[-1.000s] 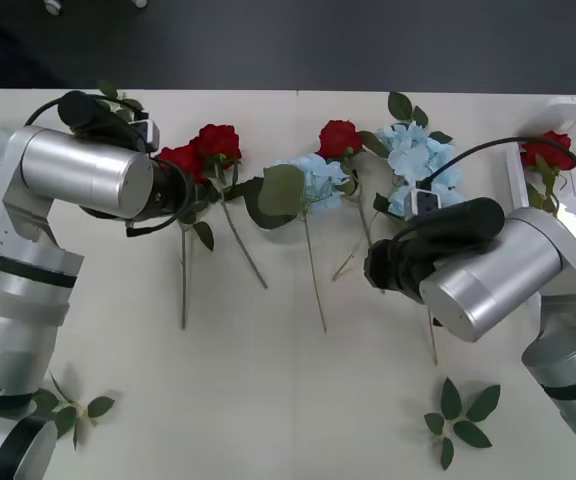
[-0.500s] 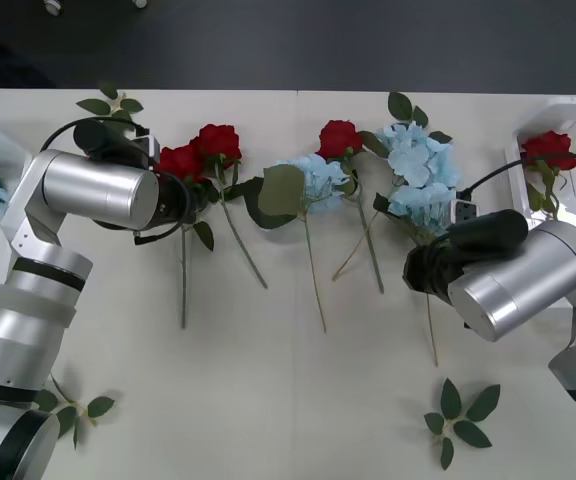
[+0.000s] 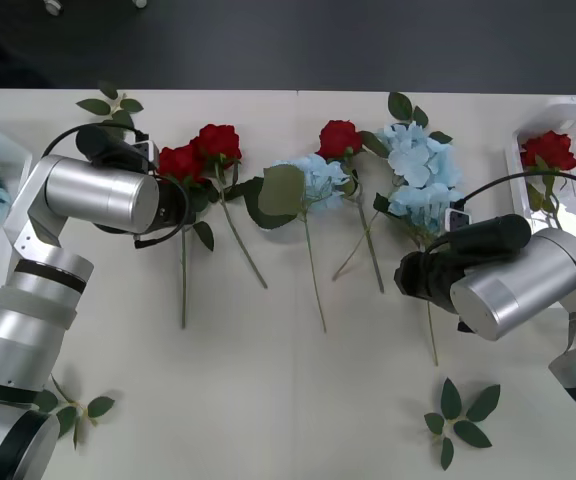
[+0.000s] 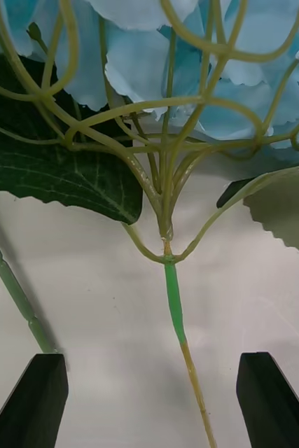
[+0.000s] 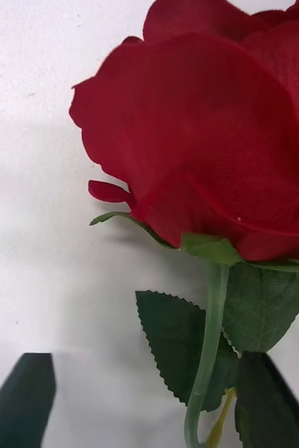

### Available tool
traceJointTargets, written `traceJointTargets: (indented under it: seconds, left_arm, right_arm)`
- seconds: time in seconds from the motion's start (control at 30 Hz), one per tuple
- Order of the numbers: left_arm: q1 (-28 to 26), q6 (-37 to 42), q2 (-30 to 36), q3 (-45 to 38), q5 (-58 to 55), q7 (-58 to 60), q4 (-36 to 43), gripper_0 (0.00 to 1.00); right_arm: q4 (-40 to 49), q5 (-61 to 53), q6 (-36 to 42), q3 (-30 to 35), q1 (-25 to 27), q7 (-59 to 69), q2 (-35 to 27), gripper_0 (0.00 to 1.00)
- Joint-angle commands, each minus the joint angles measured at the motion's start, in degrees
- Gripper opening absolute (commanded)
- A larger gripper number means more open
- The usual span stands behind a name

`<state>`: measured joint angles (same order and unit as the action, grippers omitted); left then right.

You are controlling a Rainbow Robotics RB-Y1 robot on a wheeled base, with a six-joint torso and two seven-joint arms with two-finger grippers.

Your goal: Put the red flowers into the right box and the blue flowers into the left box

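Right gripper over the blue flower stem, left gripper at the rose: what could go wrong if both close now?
1. The right gripper is open astride a thin blue flower stem; a second stem lies close by and might get caught.
2. The left gripper is open around a red rose stem among leaves; it may pinch a leaf and slip.

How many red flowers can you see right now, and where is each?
4. Two lie side by side on the table by the left hand, one at table centre, one already in the right box. The arms may hide more.
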<state>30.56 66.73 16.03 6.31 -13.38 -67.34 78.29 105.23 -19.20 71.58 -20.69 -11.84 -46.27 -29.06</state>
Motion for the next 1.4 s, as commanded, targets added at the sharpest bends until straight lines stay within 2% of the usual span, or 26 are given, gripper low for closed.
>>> traceJointTargets:
  seconds: [0.03,0.47,0.6,0.77,0.9,1.03,1.07,1.1,1.13,1.17,1.2,1.4]
  left_arm:
    - [1.3,-0.4,-0.7,1.5,1.5,-0.2,0.6,0.00]
    - [1.3,-0.4,-0.7,2.8,1.4,-0.2,0.7,0.00]
    - [1.3,-0.1,-0.7,2.7,0.0,-0.2,4.2,0.00]
    - [-0.1,0.2,0.4,-0.9,-7.9,-1.7,12.1,0.00]
    - [-3.0,0.2,0.8,-3.8,-15.1,-9.5,19.4,0.00]
    - [-3.8,0.2,0.8,-7.1,-25.1,-19.2,21.9,0.00]
    - [-3.8,0.2,0.8,-7.8,-27.1,-21.0,21.9,0.00]
    - [-3.8,0.7,0.8,-9.6,-32.2,-26.5,21.9,0.00]
    - [-3.8,1.4,0.8,-10.4,-34.3,-29.5,21.9,0.00]
    - [-3.8,3.0,0.8,-12.0,-37.3,-34.2,21.9,0.00]
    - [-3.8,5.0,0.8,-13.5,-40.3,-38.7,21.9,0.00]
    - [-3.8,10.4,0.8,-16.0,-51.0,-54.6,21.9,0.00]
  right_arm:
    - [0.9,-0.4,-0.2,0.1,-1.1,0.3,-1.4,0.71]
    - [-2.0,-0.7,-0.2,-0.8,-2.6,-0.2,-1.4,0.71]
    - [-2.8,-0.7,-0.3,-0.8,-2.8,-0.3,-1.4,0.71]
    - [-3.9,-0.7,-0.7,-0.8,-3.2,-0.4,-1.4,0.71]
    - [-5.4,-0.6,-1.9,-0.8,-3.4,-0.7,-1.4,0.71]
    - [-6.2,-0.6,-2.1,-0.8,-3.7,-1.0,-1.4,0.71]
    - [-6.2,-0.6,-2.1,-0.8,-3.8,-1.0,-1.4,0.69]
    - [-6.2,-0.7,-2.0,-0.8,-3.9,-1.0,-1.4,0.43]
    - [-6.2,-0.7,-2.1,-0.8,-4.0,-1.0,-1.4,0.28]
    - [-6.2,-0.9,-2.0,-0.8,-4.0,-1.0,-1.5,0.03]
    - [-6.3,-1.1,-2.1,-0.8,-4.1,-1.0,-1.6,0.00]
    - [-6.2,-1.8,-2.1,-0.8,-4.1,-1.2,-2.3,0.00]
